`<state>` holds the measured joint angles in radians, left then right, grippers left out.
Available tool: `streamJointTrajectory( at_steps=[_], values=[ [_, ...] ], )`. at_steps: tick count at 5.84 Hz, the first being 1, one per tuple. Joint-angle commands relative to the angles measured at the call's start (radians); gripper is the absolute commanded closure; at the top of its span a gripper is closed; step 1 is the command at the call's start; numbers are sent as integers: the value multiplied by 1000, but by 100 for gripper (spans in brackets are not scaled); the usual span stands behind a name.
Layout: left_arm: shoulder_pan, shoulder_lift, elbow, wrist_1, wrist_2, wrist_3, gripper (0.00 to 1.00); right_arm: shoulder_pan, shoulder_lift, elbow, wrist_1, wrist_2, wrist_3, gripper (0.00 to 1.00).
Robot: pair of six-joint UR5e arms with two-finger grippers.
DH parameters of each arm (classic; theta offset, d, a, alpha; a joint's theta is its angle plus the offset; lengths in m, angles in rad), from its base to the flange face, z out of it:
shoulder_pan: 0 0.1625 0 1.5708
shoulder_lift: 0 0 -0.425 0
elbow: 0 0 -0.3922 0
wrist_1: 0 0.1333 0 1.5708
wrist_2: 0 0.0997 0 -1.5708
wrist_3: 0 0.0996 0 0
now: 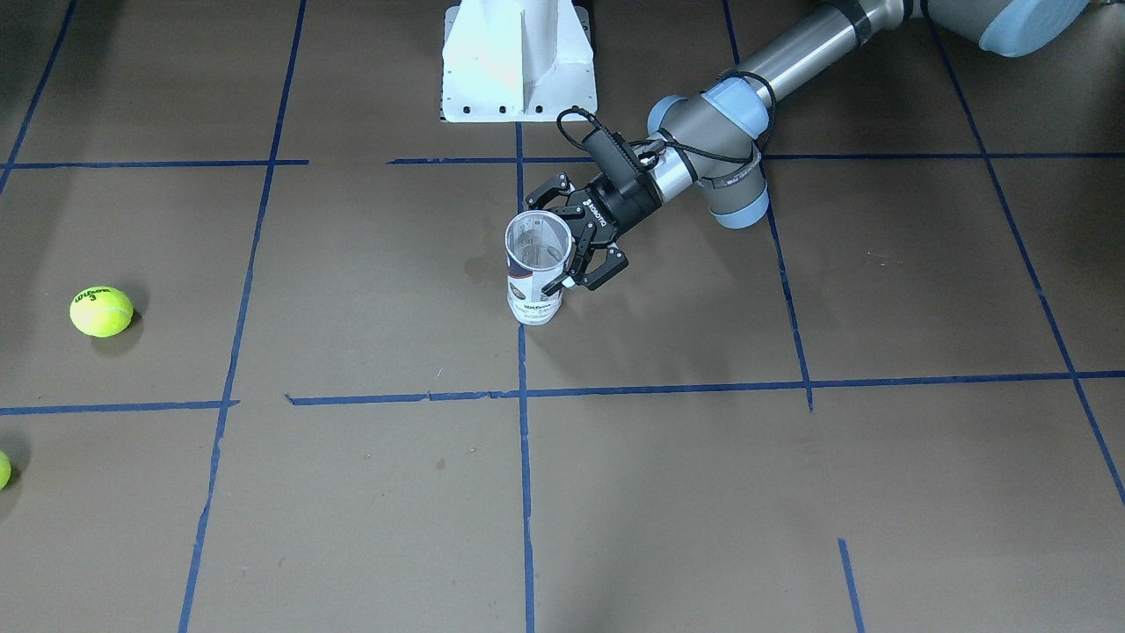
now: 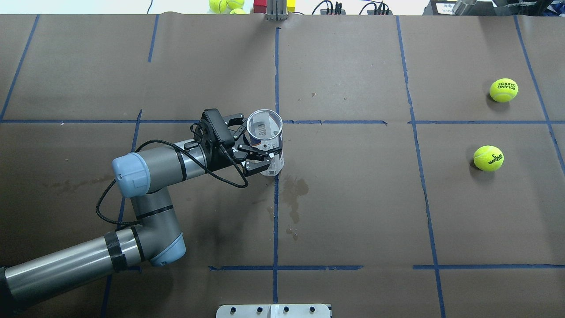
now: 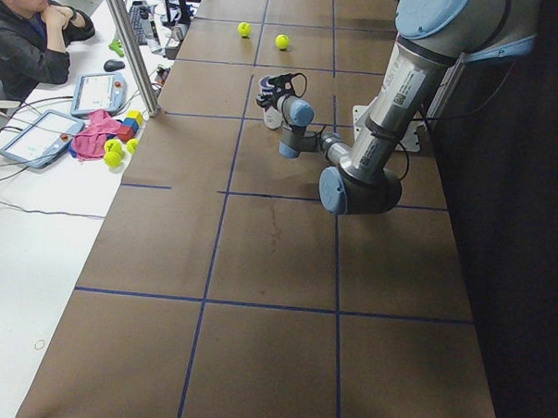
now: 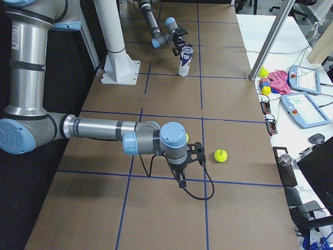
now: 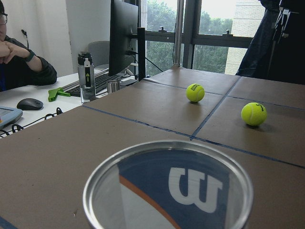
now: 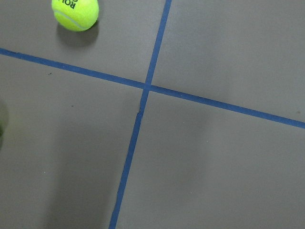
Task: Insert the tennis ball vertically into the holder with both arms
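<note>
The holder (image 1: 533, 303), a clear tube with a white and navy "W" label, stands upright at the table's middle. It also shows in the overhead view (image 2: 264, 128) and, open mouth up, in the left wrist view (image 5: 169, 191). My left gripper (image 1: 564, 251) reaches in level, with its fingers shut on the tube's two sides (image 2: 258, 146). Two tennis balls lie on my right: a Wilson ball (image 2: 488, 158) and a Roland Garros ball (image 2: 503, 90). My right gripper (image 4: 182, 179) hangs low over the table near them. It is open. The right wrist view shows one ball (image 6: 75, 13).
The white pedestal base (image 1: 518, 61) stands at my edge of the table. Blue tape lines grid the brown table. More balls and blocks (image 2: 226, 4) lie past the far edge. An operator (image 3: 27, 31) sits at a side desk with tablets.
</note>
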<state>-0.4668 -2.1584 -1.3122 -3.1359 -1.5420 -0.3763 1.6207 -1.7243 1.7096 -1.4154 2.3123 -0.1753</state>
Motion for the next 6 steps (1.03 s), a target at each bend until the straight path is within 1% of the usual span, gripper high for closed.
streamJointTrajectory(
  at_steps=[1, 2, 3, 4, 5, 6],
  values=[
    [4, 0, 1, 0, 2, 2, 15, -56, 0, 52, 29, 41, 131, 0],
    [4, -3, 1, 0, 2, 2, 15, -135, -6, 126, 59, 41, 304, 0],
    [4, -3, 1, 0, 2, 2, 15, -224, -11, 131, 164, 38, 450, 0],
    [4, -3, 1, 0, 2, 2, 15, -319, -8, 130, 287, 12, 600, 0],
    [4, -3, -1, 0, 2, 2, 15, -412, 30, 125, 317, -26, 670, 0],
    [4, -4, -1, 0, 2, 2, 15, -467, 52, 70, 326, -45, 669, 0]
  ],
)
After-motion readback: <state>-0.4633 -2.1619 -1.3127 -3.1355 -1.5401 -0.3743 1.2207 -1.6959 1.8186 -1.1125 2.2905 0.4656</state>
